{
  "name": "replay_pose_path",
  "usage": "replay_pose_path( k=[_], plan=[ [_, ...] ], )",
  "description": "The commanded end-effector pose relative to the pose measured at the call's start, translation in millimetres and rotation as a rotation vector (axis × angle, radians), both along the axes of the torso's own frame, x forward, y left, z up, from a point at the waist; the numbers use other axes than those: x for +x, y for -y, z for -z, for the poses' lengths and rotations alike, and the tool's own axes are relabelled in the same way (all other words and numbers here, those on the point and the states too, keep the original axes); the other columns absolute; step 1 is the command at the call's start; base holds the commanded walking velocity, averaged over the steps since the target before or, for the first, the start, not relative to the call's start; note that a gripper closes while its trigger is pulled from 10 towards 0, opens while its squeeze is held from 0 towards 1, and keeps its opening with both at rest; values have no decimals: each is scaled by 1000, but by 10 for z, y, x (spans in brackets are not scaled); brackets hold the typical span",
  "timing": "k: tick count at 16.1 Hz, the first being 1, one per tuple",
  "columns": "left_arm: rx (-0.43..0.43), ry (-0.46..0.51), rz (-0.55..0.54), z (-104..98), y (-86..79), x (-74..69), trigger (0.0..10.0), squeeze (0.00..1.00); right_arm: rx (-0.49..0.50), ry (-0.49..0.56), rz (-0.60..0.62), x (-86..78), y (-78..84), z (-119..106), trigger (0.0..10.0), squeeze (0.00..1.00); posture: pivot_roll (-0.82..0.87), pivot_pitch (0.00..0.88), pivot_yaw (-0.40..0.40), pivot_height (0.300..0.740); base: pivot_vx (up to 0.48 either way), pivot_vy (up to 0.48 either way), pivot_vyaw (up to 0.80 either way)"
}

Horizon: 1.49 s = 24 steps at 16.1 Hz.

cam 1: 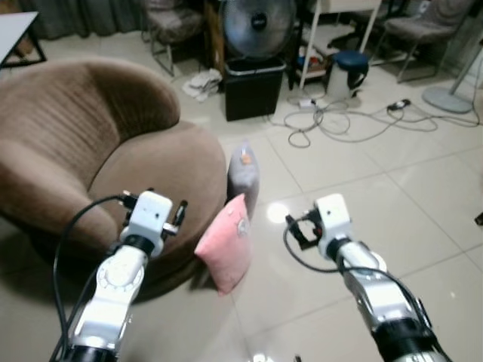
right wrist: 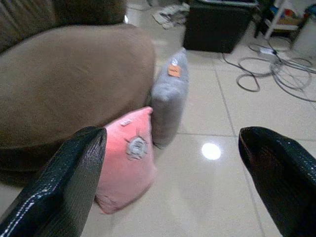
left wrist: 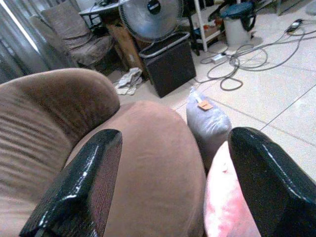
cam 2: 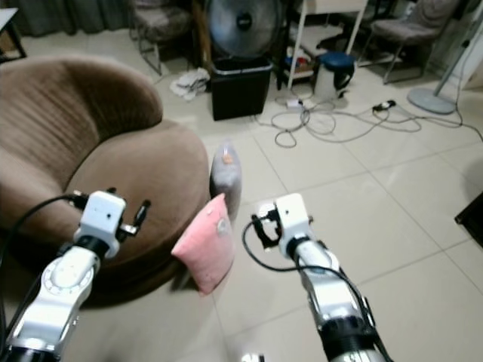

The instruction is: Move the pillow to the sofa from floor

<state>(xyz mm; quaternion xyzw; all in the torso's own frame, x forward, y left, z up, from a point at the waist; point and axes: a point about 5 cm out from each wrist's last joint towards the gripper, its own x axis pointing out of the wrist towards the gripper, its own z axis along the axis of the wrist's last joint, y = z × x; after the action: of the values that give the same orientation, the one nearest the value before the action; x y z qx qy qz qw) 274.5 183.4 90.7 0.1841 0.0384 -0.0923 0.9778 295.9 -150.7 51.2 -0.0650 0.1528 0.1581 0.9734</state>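
Left eye view: two pillows on the floor [cam 1: 377, 226], a pink pillow [cam 1: 226, 245] and a grey pillow [cam 1: 244, 177], both upright, leaning on the front edge of the round brown sofa [cam 1: 90, 151]. Pink touches grey, grey behind it. Left pincer [cam 1: 155, 211] held over the sofa's front edge, right pincer [cam 1: 306, 226] over bare tile right of the pillows; finger spread cannot be told from here. Behind: one fan [cam 1: 256, 26], one black bin [cam 1: 253, 87], loose cables [cam 1: 339, 117], one white cloth [cam 1: 200, 83], one blue-topped pail [cam 1: 347, 72], two chairs.

Right eye view: same scene, plus a dark object at the right edge.

Left wrist view: left pincer's two fingers [left wrist: 79, 187] spread wide, nothing between them; sofa seat ahead, pink pillow's corner by one finger, orange tag [left wrist: 204, 104] on grey pillow.

Right wrist view: right pincer's fingers [right wrist: 64, 192] spread wide, empty; both pillows ahead, grey patch [right wrist: 137, 146] on the pink one.
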Motion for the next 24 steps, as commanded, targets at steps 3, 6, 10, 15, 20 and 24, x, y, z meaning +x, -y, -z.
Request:
replay_pose_path(
  k=[3, 6, 10, 15, 20, 24],
  plan=[
    [11, 3, 8, -15, -16, 8, 10000, 0, 3, 2, 6, 4, -6, 5, 10000, 0, 100, 0, -13, 740, 311, 0, 0],
    [13, 3, 9, -16, -14, 9, 10000, 0, 1, 2, 4, 3, -6, 7, 10000, 0, 100, 0, -13, 740, 309, 0, 0],
    [14, 3, 8, -16, -20, 15, 10000, 0, -14, 9, -23, 2, -33, -1, 10000, 0, 103, 0, -15, 740, 309, 0, 0],
    [16, 5, 6, -20, -23, 19, 10000, 0, -3, 8, -29, 10, -43, -2, 10000, 0, 105, 0, -15, 740, 310, 0, 520],
    [19, 3, 12, -23, -21, 29, 10000, 0, 18, -3, -13, 6, -40, 13, 10000, 0, 103, 0, -13, 740, 309, 0, 0],
    [20, 4, 12, -23, -24, 30, 10000, 0, 21, 0, -4, 2, -41, 14, 10000, 0, 103, 0, -11, 740, 305, 0, 0]
  ],
)
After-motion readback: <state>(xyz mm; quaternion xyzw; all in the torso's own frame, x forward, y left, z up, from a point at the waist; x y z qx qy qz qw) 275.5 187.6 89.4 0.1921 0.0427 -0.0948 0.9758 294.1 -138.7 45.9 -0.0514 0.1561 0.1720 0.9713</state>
